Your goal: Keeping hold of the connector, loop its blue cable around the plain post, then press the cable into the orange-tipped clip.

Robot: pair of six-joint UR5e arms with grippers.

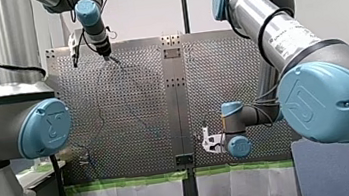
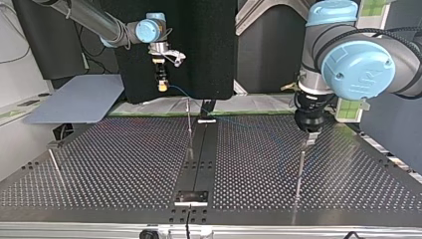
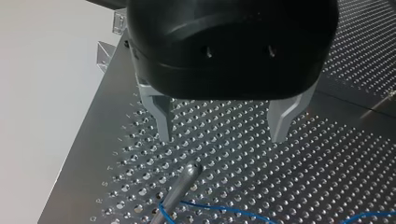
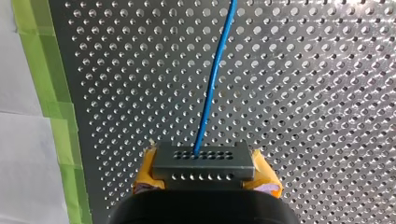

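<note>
My right gripper (image 4: 205,173) grips the dark grey, hole-studded rectangular connector (image 4: 203,161) between yellow pads, near the perforated metal table's (image 4: 303,93) green-taped edge. Its thin blue cable (image 4: 210,88) runs straight out. My left gripper (image 3: 224,128) hangs released over the plain metal post (image 3: 184,179).

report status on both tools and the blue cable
Right tool shut on grey perforated connector block, thin blue cable trailing out. Left tool open over plain metal post, cable passing its lower part. Left tool may crowd the loop.
</note>
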